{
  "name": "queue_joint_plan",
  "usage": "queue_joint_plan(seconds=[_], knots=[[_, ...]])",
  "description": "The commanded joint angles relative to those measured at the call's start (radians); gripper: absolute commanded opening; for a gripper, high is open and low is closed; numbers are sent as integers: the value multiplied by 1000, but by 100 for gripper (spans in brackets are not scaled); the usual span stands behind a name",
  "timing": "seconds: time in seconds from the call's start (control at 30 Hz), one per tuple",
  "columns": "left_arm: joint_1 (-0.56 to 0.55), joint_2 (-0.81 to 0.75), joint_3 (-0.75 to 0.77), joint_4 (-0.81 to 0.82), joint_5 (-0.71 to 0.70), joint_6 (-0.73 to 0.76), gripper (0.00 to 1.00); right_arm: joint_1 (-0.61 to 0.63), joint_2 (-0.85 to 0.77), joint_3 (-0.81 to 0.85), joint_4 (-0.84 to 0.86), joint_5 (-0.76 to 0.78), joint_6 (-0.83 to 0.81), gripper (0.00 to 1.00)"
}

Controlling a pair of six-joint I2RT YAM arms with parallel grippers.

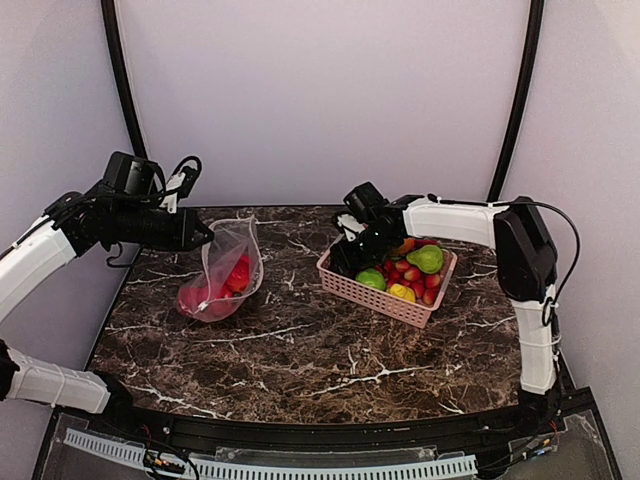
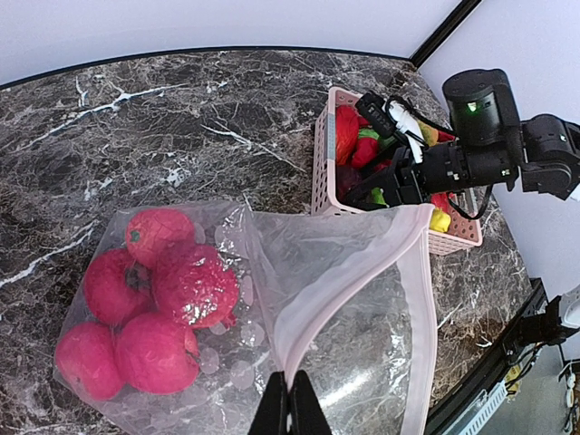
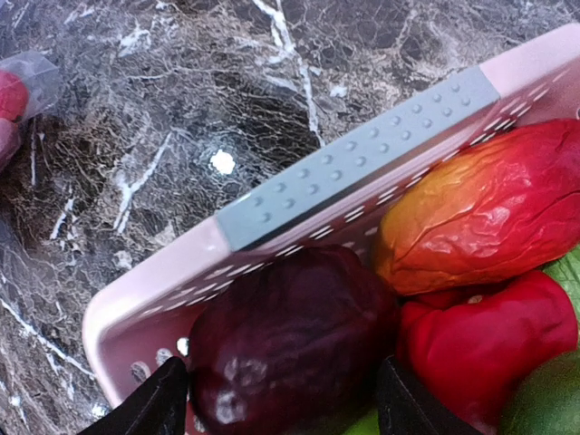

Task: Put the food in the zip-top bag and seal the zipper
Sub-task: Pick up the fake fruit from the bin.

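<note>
Five red fruits (image 2: 195,283) are counted inside one bag (image 2: 290,245), along whose mouth one zipper (image 2: 428,299) is seen. One basket (image 1: 385,300) is counted, and in it two green pieces (image 1: 425,258), one yellow piece (image 1: 402,292), one dark purple fruit (image 3: 290,344) and one orange-red fruit (image 3: 480,217) are made out. The small red pieces (image 1: 412,273) are several and are packed too closely for a sure number to be given. Two arms (image 1: 35,262) are counted over one table (image 1: 300,350).
</note>
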Motion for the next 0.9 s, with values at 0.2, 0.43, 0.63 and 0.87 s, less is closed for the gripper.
queue_joint_plan(seconds=[0.2,0.43,0.63,0.87], knots=[[3,-28,-16,-12,-15,-2,1,6,104,118,-191,91,-14,77],[3,-17,-15,1,-7,-1,1,6,145,112,-174,36,3,68],[3,-23,-11,-10,-16,2,1,6,102,107,-146,31,19,54],[3,-29,-16,-6,-15,-4,1,6,-33,98,-119,80,27,47]])
